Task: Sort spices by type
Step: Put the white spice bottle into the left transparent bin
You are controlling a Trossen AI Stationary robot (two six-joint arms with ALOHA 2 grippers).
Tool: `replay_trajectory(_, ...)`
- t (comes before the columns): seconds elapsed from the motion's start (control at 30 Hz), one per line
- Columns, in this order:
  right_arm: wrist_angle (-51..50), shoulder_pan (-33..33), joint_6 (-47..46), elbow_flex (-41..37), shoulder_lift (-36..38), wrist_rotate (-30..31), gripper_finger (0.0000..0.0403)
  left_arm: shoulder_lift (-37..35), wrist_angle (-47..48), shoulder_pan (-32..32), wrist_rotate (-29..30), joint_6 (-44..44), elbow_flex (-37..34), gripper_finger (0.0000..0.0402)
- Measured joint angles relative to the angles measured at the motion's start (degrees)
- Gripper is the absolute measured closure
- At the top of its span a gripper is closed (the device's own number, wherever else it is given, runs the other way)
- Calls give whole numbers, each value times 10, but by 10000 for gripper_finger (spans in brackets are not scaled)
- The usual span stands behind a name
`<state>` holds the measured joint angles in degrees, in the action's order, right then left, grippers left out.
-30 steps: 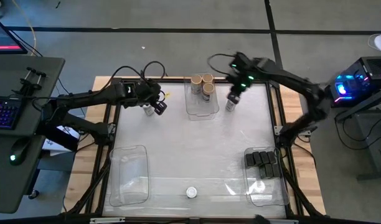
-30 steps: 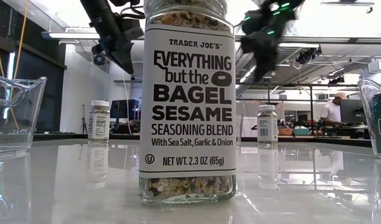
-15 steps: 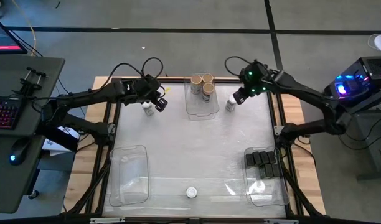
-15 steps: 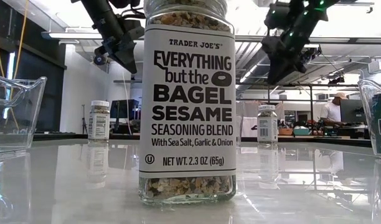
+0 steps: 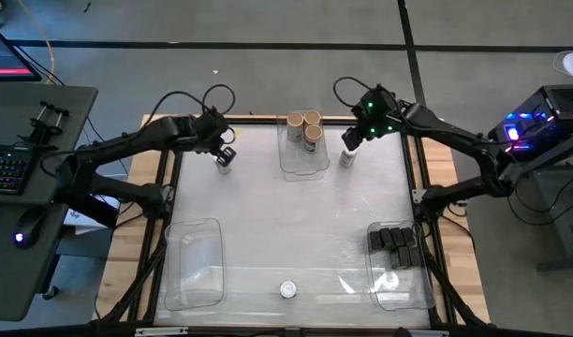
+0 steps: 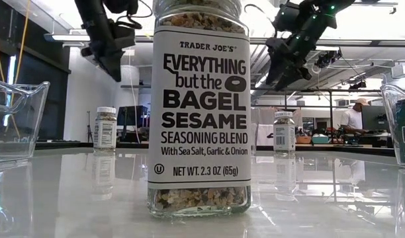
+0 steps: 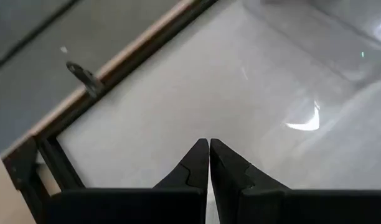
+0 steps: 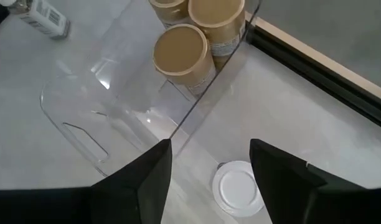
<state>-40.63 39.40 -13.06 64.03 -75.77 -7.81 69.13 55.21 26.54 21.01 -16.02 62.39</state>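
Right hand (image 8: 209, 163) open above white-lidded jar (image 8: 239, 188), nothing held, left hand (image 7: 208, 163) shut, empty.

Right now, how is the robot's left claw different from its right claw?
The left gripper is shut and has no jar between its fingers; the right gripper is open right above a white-lidded jar. Both hang near the table's far edge, holding nothing.
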Motion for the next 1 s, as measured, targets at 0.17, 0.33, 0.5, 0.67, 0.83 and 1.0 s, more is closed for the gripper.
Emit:
replay_trajectory(0.17,1,0,0,0,0,-2,190,14,6,47,-67,1,0,347)
replay_trajectory(0.33,0,0,-2,0,0,-27,190,32,33,74,-117,6,0,254)
replay_trajectory(0.5,-2,0,-5,0,0,-32,191,59,60,93,-137,18,0,167)
replay_trajectory(0.67,-2,0,-5,0,0,-32,191,92,59,106,-173,18,0,111)
replay_trajectory(0.83,-2,0,-11,0,0,-32,191,125,59,112,-175,27,0,99)
replay_trajectory(1.0,-2,0,-21,0,0,-32,191,159,52,124,-185,43,0,98)
